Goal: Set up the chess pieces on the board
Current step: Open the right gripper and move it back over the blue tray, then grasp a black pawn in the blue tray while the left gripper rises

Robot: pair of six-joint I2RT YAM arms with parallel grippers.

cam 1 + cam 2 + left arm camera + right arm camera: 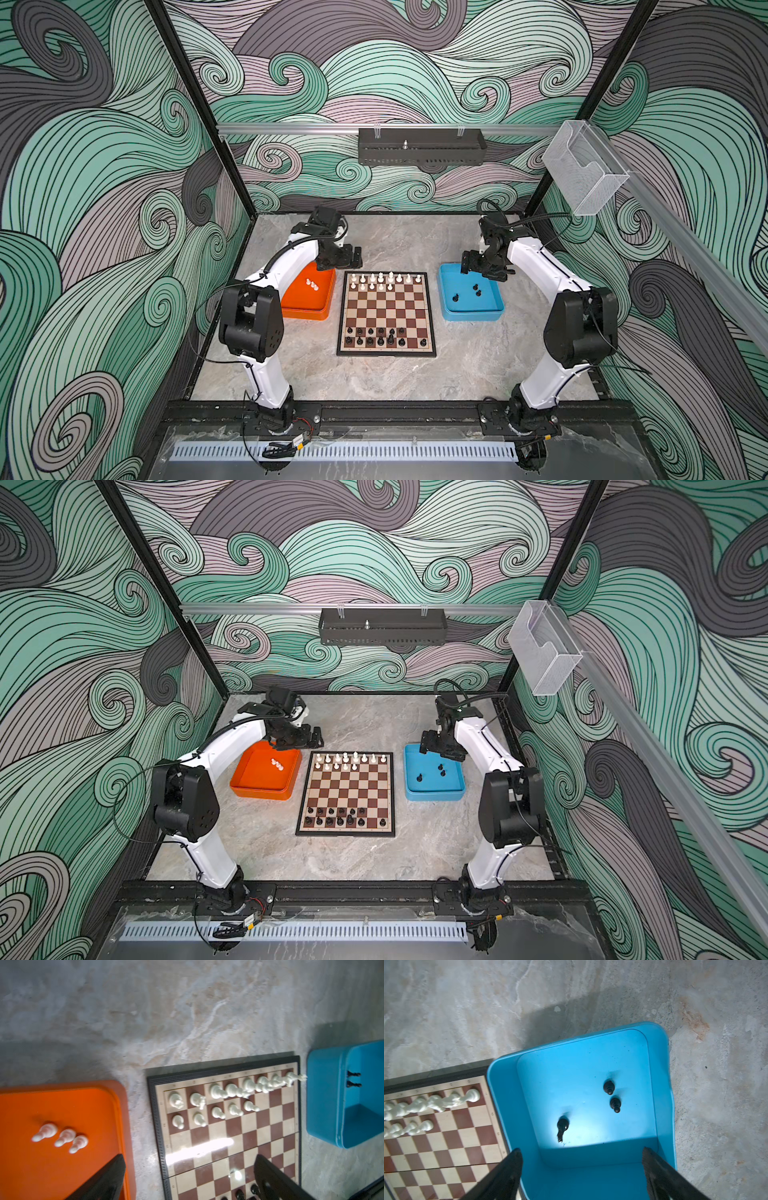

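Spread, empty: left end effector (189,1156), right end effector (581,1149). Risk: two black pieces (609,1087) close together in blue tray (662,1088); pinching one may topple other.

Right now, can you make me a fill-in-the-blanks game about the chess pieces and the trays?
1. The orange tray holds ___ white pieces.
2. The three chessmen in the blue tray are ___ in colour.
3. On the board, the white pawn row has ___ pawns.
4. The left gripper and the right gripper are both ___ and hold nothing.

Missing words: three, black, five, open.
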